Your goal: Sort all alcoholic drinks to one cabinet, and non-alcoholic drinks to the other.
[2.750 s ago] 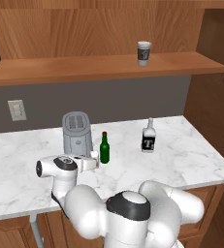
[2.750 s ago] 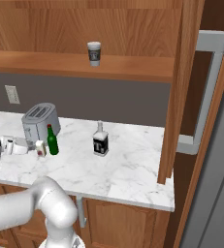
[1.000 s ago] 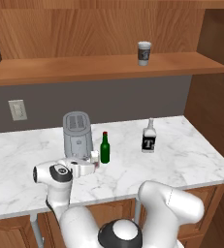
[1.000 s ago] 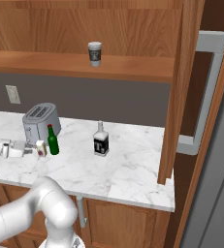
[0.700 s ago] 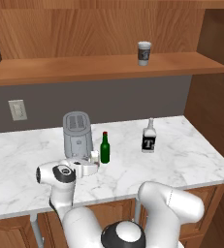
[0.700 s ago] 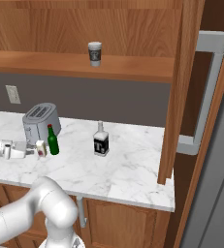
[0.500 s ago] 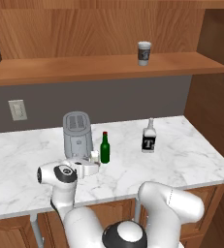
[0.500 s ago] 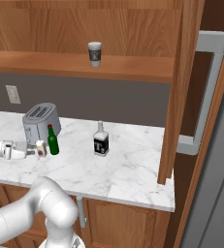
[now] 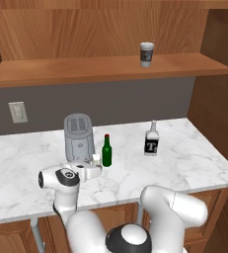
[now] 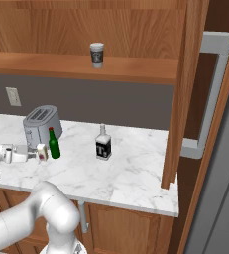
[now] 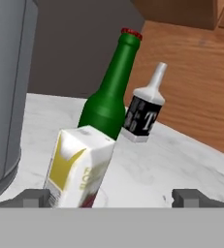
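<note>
where the claw [image 11: 111, 197] gapes, white yellow-marked carton [image 11: 79, 167], upright

White arm reaching low and forward from the base, elbow raised near the cameras, forearm bent down to a dark-jointed wrist. Hand held roughly level, pointing to the right. Gripper [image 11: 111, 196] with jaws spread wide, dark fingertips [image 11: 32, 197] standing far apart at either side of the hand view, nothing clamped between them. Gripper [image 9: 95, 165] low over the work surface.
</note>
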Tool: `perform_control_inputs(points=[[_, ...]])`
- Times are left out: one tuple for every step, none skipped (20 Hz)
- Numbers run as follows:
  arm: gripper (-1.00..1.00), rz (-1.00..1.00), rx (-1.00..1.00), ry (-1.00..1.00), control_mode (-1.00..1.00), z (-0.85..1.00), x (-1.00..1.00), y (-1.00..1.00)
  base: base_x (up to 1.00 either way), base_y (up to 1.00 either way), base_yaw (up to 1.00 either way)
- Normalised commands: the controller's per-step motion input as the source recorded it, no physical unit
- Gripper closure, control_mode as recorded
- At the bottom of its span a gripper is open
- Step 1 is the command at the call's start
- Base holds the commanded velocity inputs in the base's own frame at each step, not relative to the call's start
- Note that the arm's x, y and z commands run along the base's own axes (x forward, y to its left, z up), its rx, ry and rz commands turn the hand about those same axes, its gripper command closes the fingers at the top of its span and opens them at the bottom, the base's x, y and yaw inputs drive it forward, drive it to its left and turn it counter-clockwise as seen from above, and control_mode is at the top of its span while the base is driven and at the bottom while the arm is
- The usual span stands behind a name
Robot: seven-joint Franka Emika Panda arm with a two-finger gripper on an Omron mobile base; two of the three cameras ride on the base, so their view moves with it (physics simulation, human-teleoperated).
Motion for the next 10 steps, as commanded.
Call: perform_control_inputs(points=[[-1.00, 0.08, 0.00, 0.00, -1.00, 0.00, 0.09, 0.00, 0.00, 0.00, 0.00], [-1.00, 0.09, 0.00, 0.00, -1.00, 0.00, 0.11, 0.00, 0.00, 0.00, 0.00], [-1.00, 0.09, 0.00, 0.00, -1.00, 0.00, 0.09, 0.00, 0.00, 0.00, 0.00], [-1.00, 0.10, 0.00, 0.00, -1.00, 0.00, 0.08, 0.00, 0.00, 0.00, 0.00], [-1.00, 0.09, 0.00, 0.00, -1.00, 0.00, 0.06, 0.00, 0.00, 0.00, 0.00], [-1.00, 0.09, 0.00, 0.00, -1.00, 0.00, 0.06, 0.00, 0.00, 0.00, 0.00], [-1.00, 0.10, 0.00, 0.00, -1.00, 0.00, 0.05, -0.01, 0.00, 0.00, 0.00], [-1.00, 0.09, 0.00, 0.00, -1.00, 0.00, 0.05, -0.06, 0.00, 0.00, 0.00], [-1.00, 0.09, 0.00, 0.00, -1.00, 0.00, 0.09, -0.08, 0.00, 0.00, 0.00], [-1.00, 0.09, 0.00, 0.00, -1.00, 0.00, 0.09, -0.07, 0.00, 0.00, 0.00]])
